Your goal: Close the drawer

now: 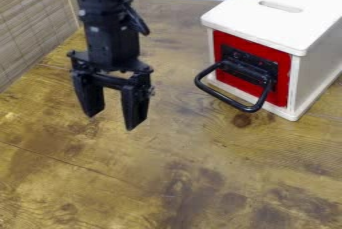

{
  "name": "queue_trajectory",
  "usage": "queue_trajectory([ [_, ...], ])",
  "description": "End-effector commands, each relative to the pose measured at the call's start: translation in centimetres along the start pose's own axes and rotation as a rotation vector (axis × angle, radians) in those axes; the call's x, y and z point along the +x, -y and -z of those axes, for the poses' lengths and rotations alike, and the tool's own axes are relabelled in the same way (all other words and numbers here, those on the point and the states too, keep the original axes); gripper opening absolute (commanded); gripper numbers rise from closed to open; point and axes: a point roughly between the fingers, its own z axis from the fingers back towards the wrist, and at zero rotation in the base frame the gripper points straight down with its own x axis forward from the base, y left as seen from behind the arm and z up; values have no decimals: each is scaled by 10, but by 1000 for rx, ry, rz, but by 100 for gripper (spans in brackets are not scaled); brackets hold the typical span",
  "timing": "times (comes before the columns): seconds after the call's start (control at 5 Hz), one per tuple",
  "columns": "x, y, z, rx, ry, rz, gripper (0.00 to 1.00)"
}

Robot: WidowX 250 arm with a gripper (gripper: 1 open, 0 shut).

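One drawer (249, 68), red-fronted with a black panel and a big black loop handle (227, 88), sits in a white cabinet (278, 23) at the worktop's (201, 183) right. Well left, the gripper (110, 111) hangs with jaws released, empty; its arm is cropped at the top edge.

The arm (107, 18) is black and blocky, ending in a claw (110, 108) with two thick black fingers (134, 105).
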Motion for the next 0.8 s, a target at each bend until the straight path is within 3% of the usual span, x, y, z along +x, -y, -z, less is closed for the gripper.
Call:
queue_trajectory([
  [0.0, 4, 8, -30, 30, 88, 28, 100],
  [0.4, 6, -13, -6, 41, 92, 91, 100],
  [0.6, -3, -20, -6, 20, 94, -11, 100],
])
